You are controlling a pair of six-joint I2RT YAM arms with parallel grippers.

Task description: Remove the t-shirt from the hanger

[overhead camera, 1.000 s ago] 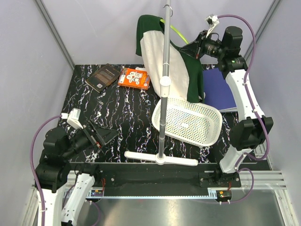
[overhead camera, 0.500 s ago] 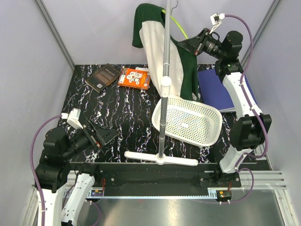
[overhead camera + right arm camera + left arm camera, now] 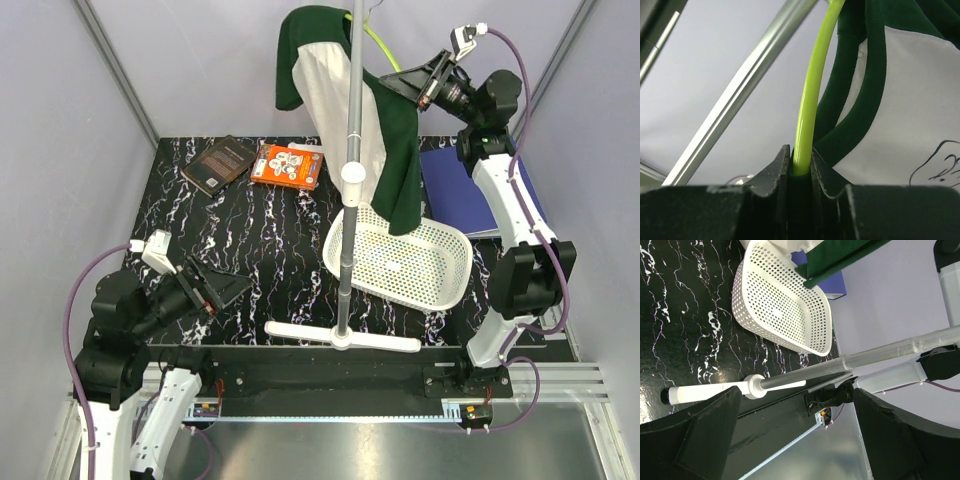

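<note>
The t-shirt [image 3: 335, 95], cream body with dark green sleeves, hangs high beside the top of the stand pole [image 3: 352, 150]. It is draped on the lime-green hanger [image 3: 378, 45], and its lower green edge dangles over the basket. My right gripper [image 3: 390, 82] is raised at the back right, shut on the hanger's thin arm [image 3: 812, 95], with the shirt's green neckline [image 3: 875, 75] just beside the jaws [image 3: 801, 167]. The hanger's hook shows beside the top of the pole. My left gripper [image 3: 225, 290] is held up at the front left, open and empty [image 3: 795, 440].
A white perforated basket [image 3: 440, 270] lies tilted right of the pole. The stand's white base bar [image 3: 300, 330] runs along the front. A dark book [image 3: 222, 162] and an orange book [image 3: 287, 165] lie at the back left. A blue folder [image 3: 465, 190] lies at the right.
My right gripper has risen and swung up with the hanger. The t-shirt has been lifted with it and hangs higher. The left arm has not moved.
</note>
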